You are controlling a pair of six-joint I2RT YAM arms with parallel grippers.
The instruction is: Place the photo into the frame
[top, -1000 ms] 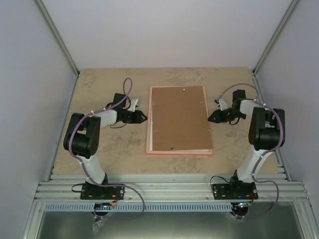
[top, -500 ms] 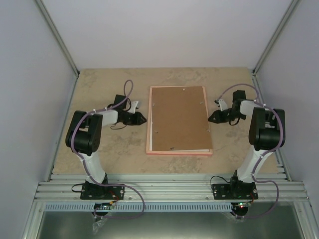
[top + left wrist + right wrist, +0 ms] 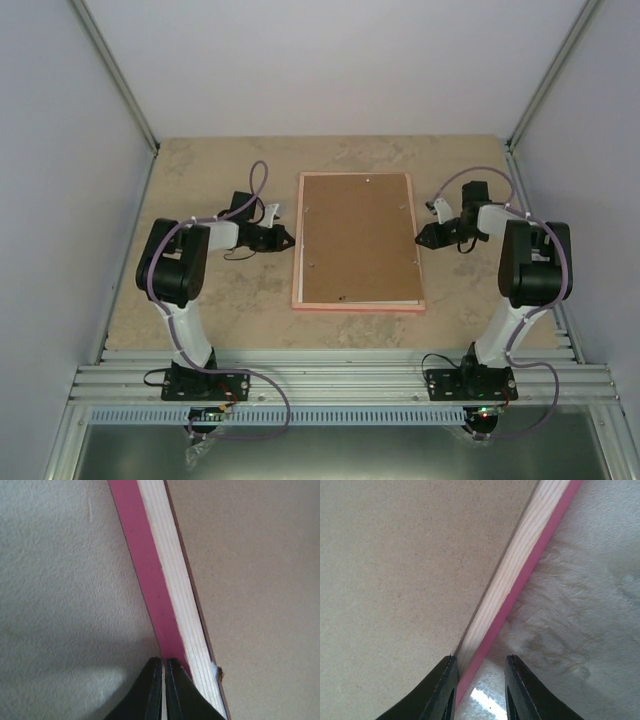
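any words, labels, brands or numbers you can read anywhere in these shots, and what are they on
None can be read.
The brown backing board: blank, no print.
The pink frame: plain colour and bare wood, no label.
The table: only a marbled pattern.
The arm bases: any marking there is too small to tell.

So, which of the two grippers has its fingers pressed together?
The left gripper: its fingertips meet at the frame's pink edge. The right gripper shows a gap between its fingers, astride the opposite edge.
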